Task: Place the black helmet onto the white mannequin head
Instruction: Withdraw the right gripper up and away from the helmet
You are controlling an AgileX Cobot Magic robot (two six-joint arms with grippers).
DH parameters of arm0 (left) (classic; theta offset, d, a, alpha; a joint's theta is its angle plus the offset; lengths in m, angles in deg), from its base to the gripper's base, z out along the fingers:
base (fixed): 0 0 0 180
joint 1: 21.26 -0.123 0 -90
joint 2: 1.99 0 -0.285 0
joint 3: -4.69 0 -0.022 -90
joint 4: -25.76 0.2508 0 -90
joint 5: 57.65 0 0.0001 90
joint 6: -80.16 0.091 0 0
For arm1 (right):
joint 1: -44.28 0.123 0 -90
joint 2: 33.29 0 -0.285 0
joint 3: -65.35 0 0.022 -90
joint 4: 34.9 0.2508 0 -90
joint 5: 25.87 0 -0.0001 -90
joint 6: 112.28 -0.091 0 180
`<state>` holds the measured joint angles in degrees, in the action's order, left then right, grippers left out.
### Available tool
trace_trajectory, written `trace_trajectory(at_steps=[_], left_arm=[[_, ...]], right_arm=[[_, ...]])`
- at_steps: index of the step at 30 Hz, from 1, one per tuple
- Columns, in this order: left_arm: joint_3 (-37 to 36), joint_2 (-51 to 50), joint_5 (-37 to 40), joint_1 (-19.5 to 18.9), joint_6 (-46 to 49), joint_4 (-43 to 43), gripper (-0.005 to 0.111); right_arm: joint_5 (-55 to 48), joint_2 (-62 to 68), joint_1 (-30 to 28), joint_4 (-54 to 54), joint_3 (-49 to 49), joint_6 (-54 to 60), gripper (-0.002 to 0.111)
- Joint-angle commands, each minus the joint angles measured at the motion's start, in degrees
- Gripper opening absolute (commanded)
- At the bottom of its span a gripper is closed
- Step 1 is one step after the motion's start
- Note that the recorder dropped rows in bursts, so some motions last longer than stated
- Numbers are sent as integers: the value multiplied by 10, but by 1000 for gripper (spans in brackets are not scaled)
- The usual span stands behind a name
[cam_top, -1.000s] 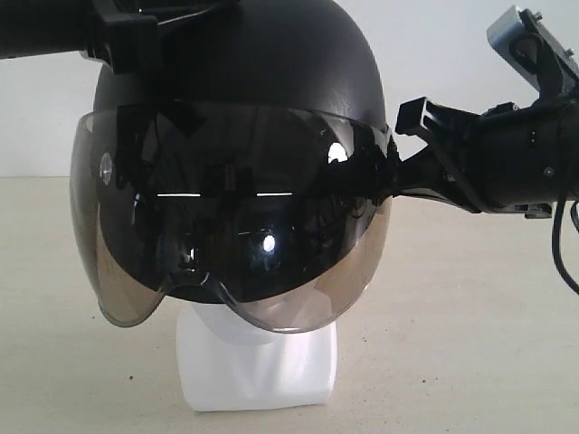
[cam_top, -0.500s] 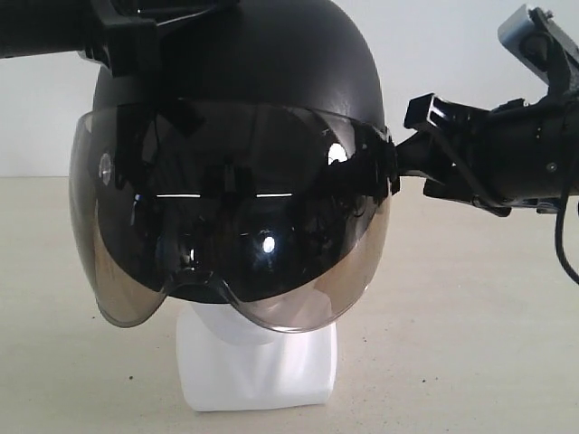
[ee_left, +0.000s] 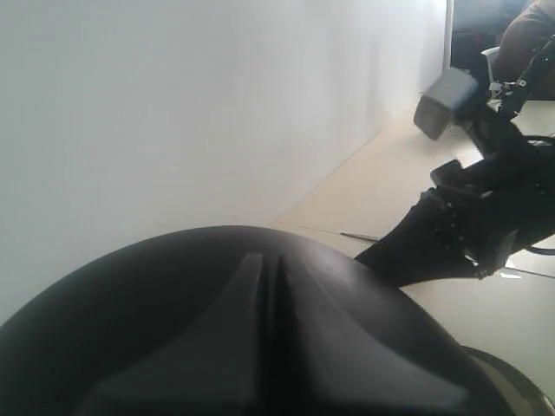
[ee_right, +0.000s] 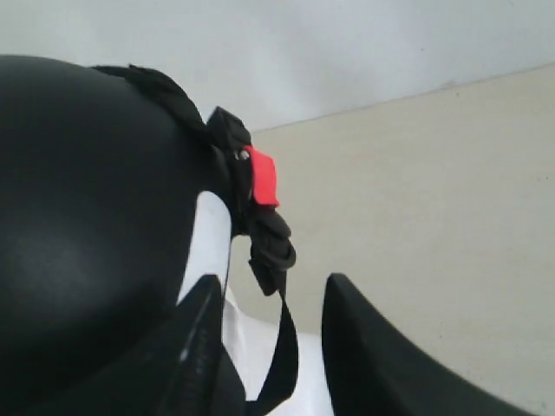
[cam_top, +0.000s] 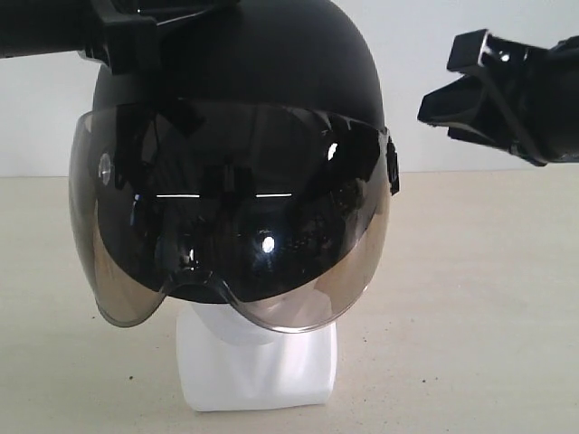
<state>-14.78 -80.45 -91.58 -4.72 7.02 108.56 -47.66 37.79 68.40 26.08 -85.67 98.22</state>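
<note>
The black helmet (cam_top: 262, 63) sits over the white mannequin head (cam_top: 258, 366), and its smoky visor (cam_top: 226, 217) hides the face. Only the neck and base show below. My left gripper (cam_top: 136, 41) lies on the upper left of the shell. In the left wrist view its fingers (ee_left: 251, 321) are pressed together on the helmet (ee_left: 104, 338). My right gripper (cam_top: 445, 83) hangs open in the air to the right, clear of the shell. In the right wrist view this gripper (ee_right: 271, 290) is spread beside the helmet (ee_right: 87, 217), with the chin strap (ee_right: 269, 243) dangling between its fingers, and the head (ee_right: 208, 234) is seen behind.
A beige tabletop (cam_top: 470, 316) spreads around the base, with a white wall (cam_top: 434, 27) behind. A red tab (ee_right: 263, 178) marks the strap buckle. The right arm (ee_left: 468, 225) shows beyond the helmet's crown in the left wrist view.
My right gripper has let go of the helmet's right side, opened, and drawn back up and to the right. The helmet and the left arm have stayed in place.
</note>
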Motion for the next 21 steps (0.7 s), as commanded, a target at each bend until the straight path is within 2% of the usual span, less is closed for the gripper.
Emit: trace_trajectory(at_steps=[1,5,7,9,12,16,21], left_arm=[[-4,1,14,0,-9,21,5],[-4,1,15,0,-10,21,5],[-4,1,14,0,-11,21,5],[-4,1,10,0,-10,18,5],[-4,3,10,0,-12,16,5],[-4,23,8,0,-18,16,5],[-3,60,11,0,-18,11,5]], right_arm=[[13,-41,-3,-17,0,-2,37],[16,-74,-3,-18,0,-2,36],[14,-91,-3,-22,-5,3,31],[-2,-103,-3,-29,-20,10,22],[-47,-108,-3,-29,-58,35,-1],[-124,-100,-3,-60,-120,40,0],[-169,-86,-3,-105,-160,22,0]])
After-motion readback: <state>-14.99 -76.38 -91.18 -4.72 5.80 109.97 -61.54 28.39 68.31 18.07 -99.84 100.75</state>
